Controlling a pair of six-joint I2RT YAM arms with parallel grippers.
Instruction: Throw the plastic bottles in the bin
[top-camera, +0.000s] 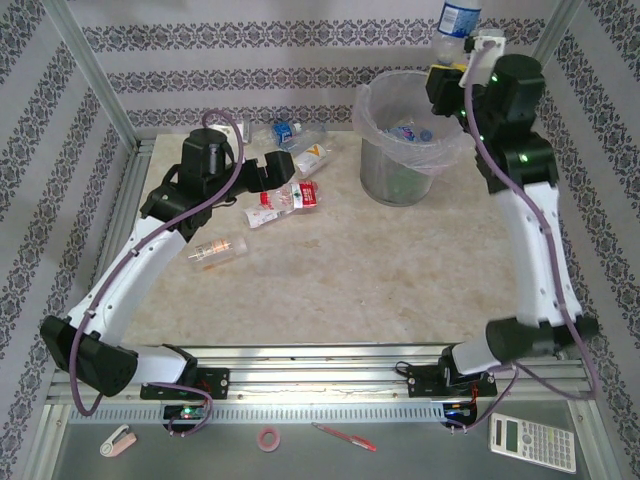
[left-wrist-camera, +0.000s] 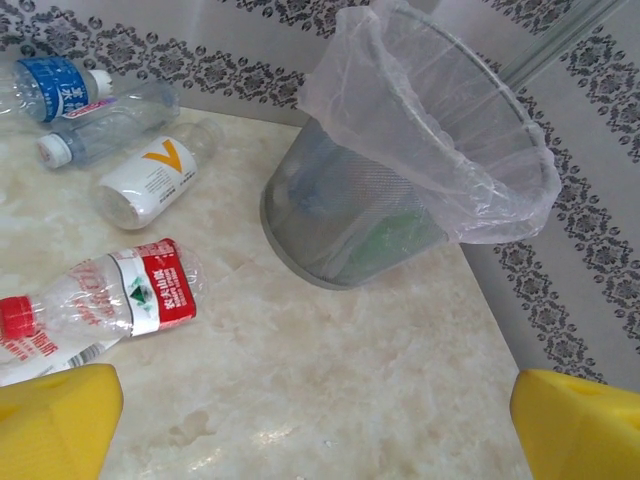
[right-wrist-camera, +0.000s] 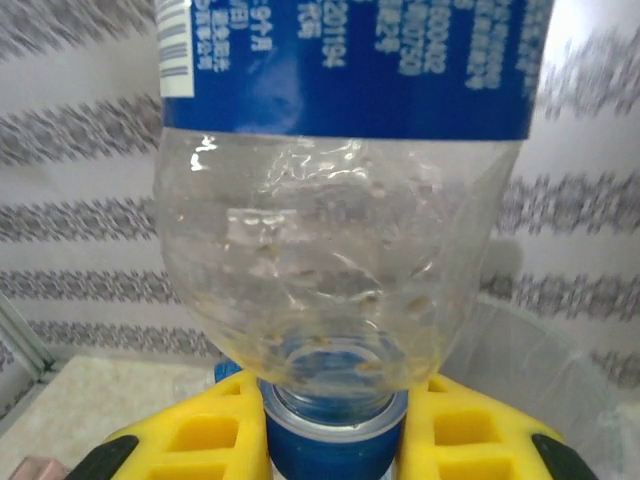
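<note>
My right gripper (top-camera: 455, 55) is raised above the bin (top-camera: 405, 135) and is shut on the blue cap and neck of a blue-labelled plastic bottle (top-camera: 458, 18), which points upward. In the right wrist view its yellow fingers (right-wrist-camera: 200, 435) clamp the cap below that bottle (right-wrist-camera: 340, 230). My left gripper (top-camera: 288, 170) hangs open over the table's back left, with nothing between its yellow fingers (left-wrist-camera: 55, 425). Beside it lie a red-labelled bottle (left-wrist-camera: 120, 295), a white-labelled one (left-wrist-camera: 150, 180) and a blue-labelled one (left-wrist-camera: 55, 88). A small clear bottle (top-camera: 215, 250) lies nearer. The bin (left-wrist-camera: 400, 200) holds bottles.
Patterned walls and metal frame posts close in the table at the back and sides. On the near shelf lie a calculator (top-camera: 532, 442), a red pen (top-camera: 345, 437), a tape roll (top-camera: 268, 437) and a pinkish-white boxy object (top-camera: 117, 440).
</note>
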